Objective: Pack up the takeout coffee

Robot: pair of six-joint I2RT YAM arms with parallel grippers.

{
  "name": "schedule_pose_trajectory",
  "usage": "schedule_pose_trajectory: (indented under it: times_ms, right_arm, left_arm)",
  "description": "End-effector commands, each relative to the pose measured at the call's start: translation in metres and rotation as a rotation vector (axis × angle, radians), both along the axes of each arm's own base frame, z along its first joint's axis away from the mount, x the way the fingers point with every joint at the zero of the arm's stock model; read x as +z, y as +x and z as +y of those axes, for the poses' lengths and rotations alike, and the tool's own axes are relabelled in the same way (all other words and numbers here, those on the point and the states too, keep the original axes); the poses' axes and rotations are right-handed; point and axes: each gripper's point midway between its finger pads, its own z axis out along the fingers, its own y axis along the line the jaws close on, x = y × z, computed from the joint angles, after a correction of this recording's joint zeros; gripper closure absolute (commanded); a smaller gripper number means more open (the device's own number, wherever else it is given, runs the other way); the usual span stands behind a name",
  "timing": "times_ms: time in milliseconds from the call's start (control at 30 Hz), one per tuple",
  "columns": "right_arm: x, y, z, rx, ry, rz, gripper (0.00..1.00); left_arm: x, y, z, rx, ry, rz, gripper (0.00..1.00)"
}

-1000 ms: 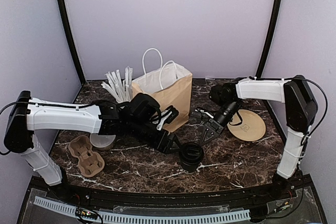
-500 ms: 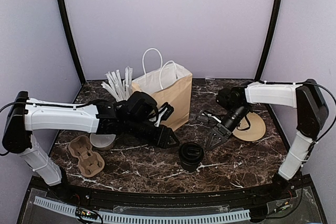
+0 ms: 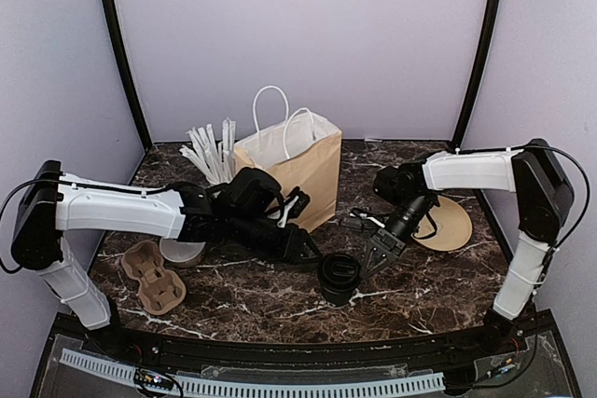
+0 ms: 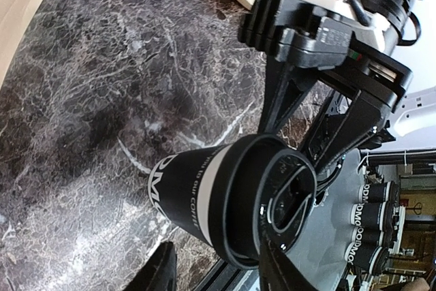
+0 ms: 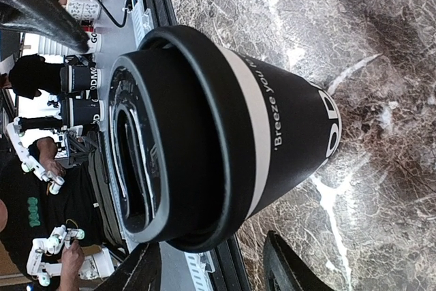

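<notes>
Now my left gripper and right gripper both stand spread, close beside the upright cup, nearer than the bag.

The takeout coffee stands on the worktop, in front of the paper bag; the cup carrier lies far left, the round disc right.

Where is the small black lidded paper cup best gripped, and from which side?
Probably the small black paper cup by its tapered wall just under the round black lid, jaws level, from the side. It stands upright, lid on, so no rim is free; the upward-widening wall resists slipping.
</notes>
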Motion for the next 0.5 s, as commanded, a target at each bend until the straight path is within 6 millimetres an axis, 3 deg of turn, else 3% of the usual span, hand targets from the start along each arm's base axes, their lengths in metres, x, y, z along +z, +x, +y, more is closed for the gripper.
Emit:
schedule_pose_trajectory:
  times_ms: [0,167,467]
  right_arm:
    - [-0.001,-0.001,0.004,0.013,0.007,0.012,0.5]
    - [-0.005,0.002,0.005,0.012,-0.002,0.018,0.52]
    - [-0.008,0.002,0.007,0.016,-0.003,0.04,0.53]
  left_arm:
    - [0.0,0.005,0.003,0.016,0.013,-0.017,0.58]
    - [-0.005,0.008,0.008,0.036,0.03,-0.015,0.6]
    - [-0.009,0.007,-0.003,-0.005,0.012,-0.003,0.62]
